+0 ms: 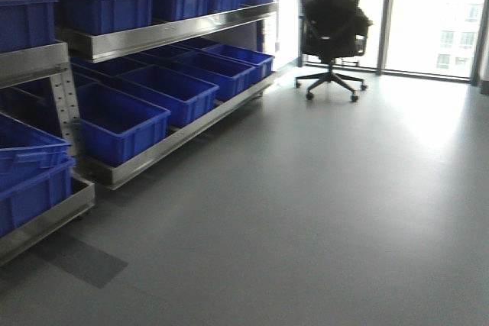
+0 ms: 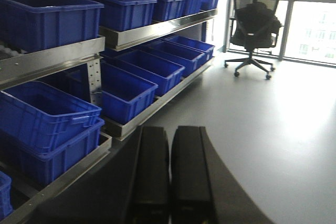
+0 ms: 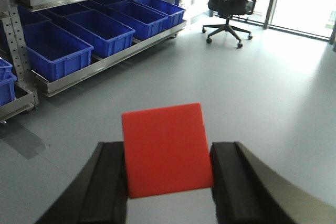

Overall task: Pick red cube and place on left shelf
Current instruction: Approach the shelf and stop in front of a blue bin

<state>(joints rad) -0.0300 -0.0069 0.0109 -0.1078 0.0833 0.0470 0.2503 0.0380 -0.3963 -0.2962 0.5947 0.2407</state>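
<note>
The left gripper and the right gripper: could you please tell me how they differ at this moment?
The right gripper is clamped on the red cube; the left gripper holds nothing. The right gripper's fingers stand apart by the cube's width; the left gripper's fingers lie almost together. Both have black fingers and point ahead along the open floor, with the shelf of blue crates off to the left.
</note>
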